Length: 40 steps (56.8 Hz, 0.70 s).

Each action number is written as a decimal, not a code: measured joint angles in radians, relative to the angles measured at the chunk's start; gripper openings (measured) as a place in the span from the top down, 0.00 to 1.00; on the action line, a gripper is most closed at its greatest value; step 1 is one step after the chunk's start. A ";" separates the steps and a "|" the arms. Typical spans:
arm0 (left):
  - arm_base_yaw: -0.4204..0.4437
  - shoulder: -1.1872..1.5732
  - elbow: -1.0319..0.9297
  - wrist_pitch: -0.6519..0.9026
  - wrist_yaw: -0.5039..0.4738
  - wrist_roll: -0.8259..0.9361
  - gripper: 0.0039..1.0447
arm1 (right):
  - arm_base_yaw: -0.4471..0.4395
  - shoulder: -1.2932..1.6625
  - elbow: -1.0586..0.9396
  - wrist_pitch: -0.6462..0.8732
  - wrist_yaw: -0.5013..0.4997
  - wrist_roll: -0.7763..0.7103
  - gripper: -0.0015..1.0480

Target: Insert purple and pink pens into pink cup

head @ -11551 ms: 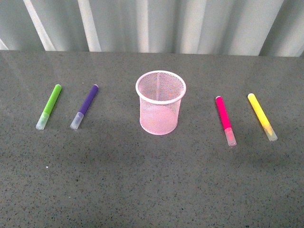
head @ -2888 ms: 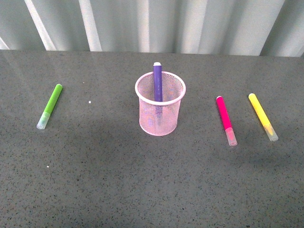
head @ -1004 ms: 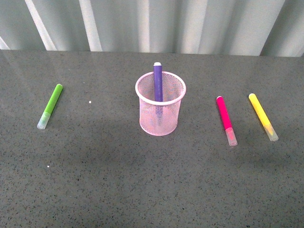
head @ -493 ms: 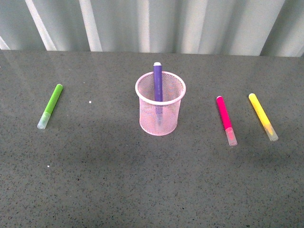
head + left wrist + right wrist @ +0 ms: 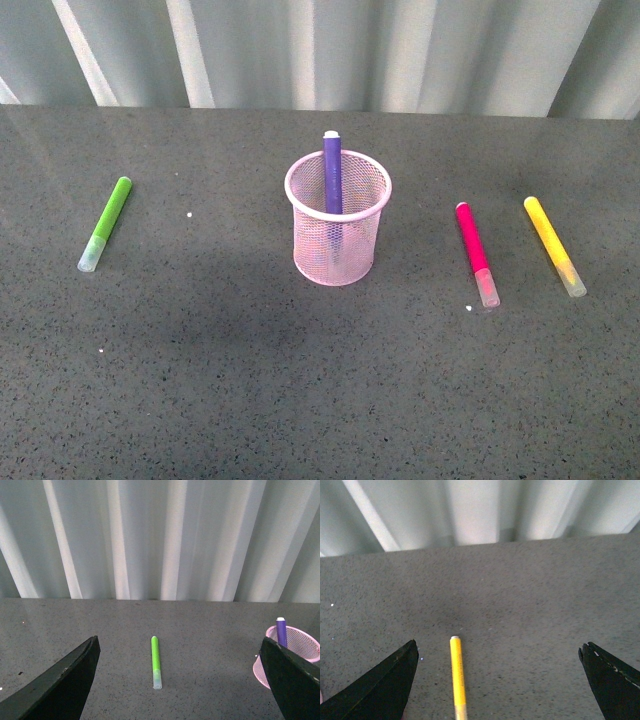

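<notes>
The pink cup stands upright at the table's middle. The purple pen stands inside it, its end above the rim; both also show in the left wrist view, the pink cup and the purple pen. The pink pen lies flat on the table to the right of the cup. Neither gripper shows in the front view. My left gripper is open and empty above the table. My right gripper is open and empty; the pink pen is out of its wrist view.
A lime-green pen lies at the left, also seen in the left wrist view. A yellow pen lies at the far right, beside the pink pen, and shows between the right gripper's fingers. A corrugated wall backs the table.
The purple pen went from lying left of the cup to standing inside it earlier. In the last second nothing on the table has moved.
</notes>
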 joint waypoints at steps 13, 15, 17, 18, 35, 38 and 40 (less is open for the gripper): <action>0.000 0.000 0.000 0.000 0.000 0.000 0.06 | 0.067 0.236 0.128 -0.049 0.011 0.074 0.07; 0.000 0.000 0.000 0.000 0.000 0.000 0.06 | 0.070 0.269 0.145 -0.061 0.007 0.090 0.07; 0.000 0.000 0.000 0.000 0.000 0.000 0.06 | 0.073 0.289 0.156 -0.069 0.006 0.100 0.07; 0.000 0.000 0.000 0.000 0.000 0.000 0.06 | 0.076 0.308 0.165 -0.075 0.001 0.109 0.07; 0.000 0.000 0.000 0.000 0.000 0.000 0.06 | 0.142 0.501 0.271 -0.100 -0.042 0.183 0.07; 0.000 0.000 0.000 0.000 0.000 0.000 0.06 | 0.151 0.519 0.282 -0.100 -0.048 0.188 0.07; 0.000 0.000 0.000 0.000 0.000 0.000 0.06 | 0.158 0.531 0.289 -0.100 -0.050 0.191 0.07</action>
